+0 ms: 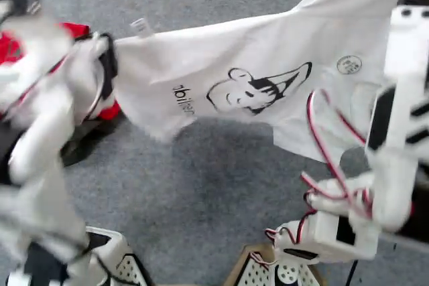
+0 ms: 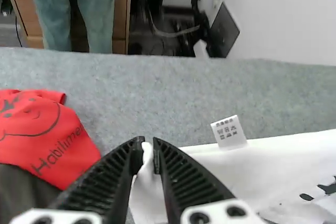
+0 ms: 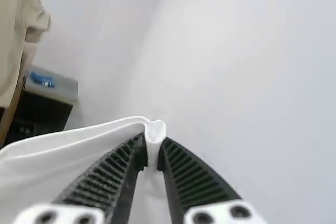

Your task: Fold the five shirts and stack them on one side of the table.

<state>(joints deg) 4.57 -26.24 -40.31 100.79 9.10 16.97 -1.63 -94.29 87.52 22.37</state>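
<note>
Surface [image 1: 201,192] first: grey and felt-like, it runs under both of your arms and back to the far edge.

Next comes the white shirt [image 1: 268,58], which you have lifted off the surface and stretched between the two arms. In the high view it runs from the left arm [image 1: 40,138] up to the top right corner, above the right arm [image 1: 402,138]. Its printed side shows a black cartoon figure with some lettering beside it, and its lower edge sags over the middle of the surface. You cannot tell whether that edge touches the grey below.

The red shirt [image 2: 42,135] lies flat on the left part of the surface, well beyond your left arm's base. It has dark line art and lettering on it. It rests on top of a dark garment [image 2: 13,192], which sticks out from under its near edge.

Your left fingers [image 2: 118,169] are closed on a pinch of the white shirt's edge, with a fold of cloth bunched between the black ribbed pads. Your right fingers [image 3: 113,171] are likewise clamped on the white shirt, with a small tuft of white cloth poking up past the tips. They hold it high against a pale wall.

A small white care label [image 2: 228,131] stands up from the shirt's edge, near the left fingers.
</note>
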